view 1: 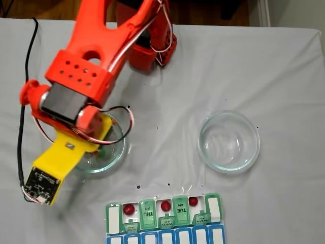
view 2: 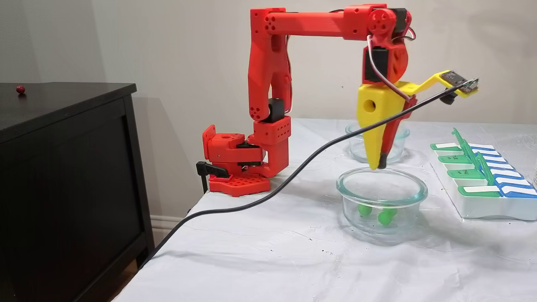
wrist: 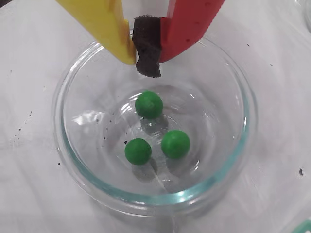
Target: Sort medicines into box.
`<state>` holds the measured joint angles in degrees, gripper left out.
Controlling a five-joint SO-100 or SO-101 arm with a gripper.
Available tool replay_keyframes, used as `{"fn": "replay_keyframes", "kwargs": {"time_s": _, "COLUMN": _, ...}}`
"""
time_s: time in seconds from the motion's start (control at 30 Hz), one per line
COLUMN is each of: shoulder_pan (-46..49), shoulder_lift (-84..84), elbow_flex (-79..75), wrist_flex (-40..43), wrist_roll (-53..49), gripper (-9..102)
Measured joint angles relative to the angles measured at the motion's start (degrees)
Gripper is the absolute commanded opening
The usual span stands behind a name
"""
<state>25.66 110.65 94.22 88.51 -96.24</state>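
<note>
**Above the glass dish, a slippery pick awaited**

Over the near dish point(wrist: 73, 160) the gripper point(wrist: 147, 58) hung closed and empty. Three green balls point(wrist: 148, 104) lay loose inside; they could roll from the pads or skid against the glass. Three dark red balls point(view 1: 165, 206) sat in open compartments of the box point(view 1: 215, 212). The far dish point(view 1: 228, 142) held nothing.

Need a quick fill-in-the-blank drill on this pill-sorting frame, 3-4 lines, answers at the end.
1. The glass dish under the claw holds ___ green balls.
2. In a fixed view, the open compartments of the pill organizer hold three dark ___ balls.
3. The other glass dish holds ___ balls.
4. The claw's yellow and red fingers are ___, with nothing gripped.

Answers: three; red; no; shut
</note>
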Motion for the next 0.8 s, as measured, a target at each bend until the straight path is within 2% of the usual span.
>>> {"fn": "replay_keyframes", "kwargs": {"time_s": 0.13, "shoulder_pan": 2.4, "shoulder_lift": 0.0, "elbow_flex": 2.3, "wrist_flex": 0.7, "wrist_roll": -9.8, "gripper": 1}}
{"fn": "replay_keyframes", "kwargs": {"time_s": 0.23, "shoulder_pan": 4.0, "shoulder_lift": 0.0, "elbow_flex": 3.2, "wrist_flex": 0.5, "wrist_roll": -12.5, "gripper": 4}}
{"fn": "replay_keyframes", "kwargs": {"time_s": 0.4, "shoulder_pan": 4.0, "shoulder_lift": -0.9, "elbow_flex": 3.2, "wrist_flex": -0.3, "wrist_roll": -12.7, "gripper": 19}}
{"fn": "replay_keyframes", "kwargs": {"time_s": 0.53, "shoulder_pan": 4.0, "shoulder_lift": -2.2, "elbow_flex": 4.7, "wrist_flex": -3.5, "wrist_roll": -12.7, "gripper": 22}}
{"fn": "replay_keyframes", "kwargs": {"time_s": 0.8, "shoulder_pan": 2.5, "shoulder_lift": -2.5, "elbow_flex": 9.1, "wrist_flex": -10.0, "wrist_roll": -12.1, "gripper": 21}}
